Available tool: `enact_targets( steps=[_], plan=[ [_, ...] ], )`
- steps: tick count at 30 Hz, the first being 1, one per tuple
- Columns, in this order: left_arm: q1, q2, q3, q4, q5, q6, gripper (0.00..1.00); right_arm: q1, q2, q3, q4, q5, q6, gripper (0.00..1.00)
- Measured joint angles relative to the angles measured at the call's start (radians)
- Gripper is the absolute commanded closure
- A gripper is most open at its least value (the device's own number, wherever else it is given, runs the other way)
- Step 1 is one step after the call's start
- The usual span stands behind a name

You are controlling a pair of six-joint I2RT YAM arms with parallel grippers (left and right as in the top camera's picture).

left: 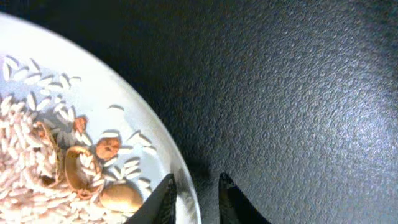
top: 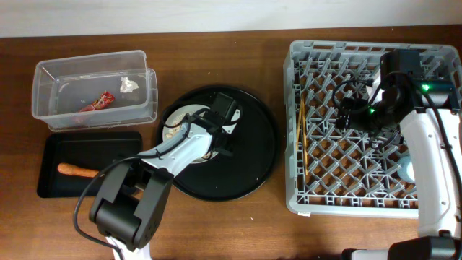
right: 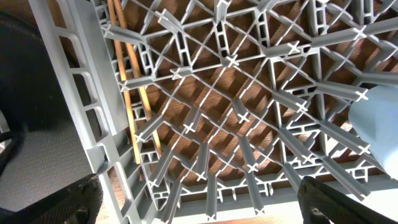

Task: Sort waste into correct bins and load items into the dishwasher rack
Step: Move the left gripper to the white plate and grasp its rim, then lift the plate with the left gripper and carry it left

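Note:
The pale plate (top: 178, 115) lies on the round black tray (top: 253, 159) and carries a heap of beige food scraps (left: 31, 155). My left gripper (left: 196, 199) is closing on the plate's rim (left: 134, 118), one finger inside and one outside; overhead it shows over the plate (top: 213, 133). My right gripper (right: 199, 205) is wide open and empty above the dishwasher rack (top: 303, 58), also seen from above (top: 357, 112). Two chopsticks (top: 303, 141) lie in the rack's left side, and the light-blue cup (top: 409, 170) sits at its right. The bowl is not visible.
The clear tub (top: 90, 58) at the far left holds the red wrapper (top: 97, 102) and the white scrap (top: 128, 84). The flat black tray (top: 50, 155) in front of it holds the carrot (top: 76, 170). The right wrist view shows chopsticks (right: 134, 93) and cup (right: 379, 124).

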Motion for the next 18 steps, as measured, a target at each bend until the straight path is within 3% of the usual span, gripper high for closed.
enact_targets(
  steps=[7,18],
  plan=[
    [0.0,0.0,0.018,-0.076,0.002,-0.013,0.92,0.0,0.0,0.0,0.0,0.0,0.0,0.0],
    [-0.008,-0.005,0.033,-0.2,-0.034,-0.043,0.91,0.0,0.0,0.0,-0.008,0.0,0.0,0.0]
  ],
)
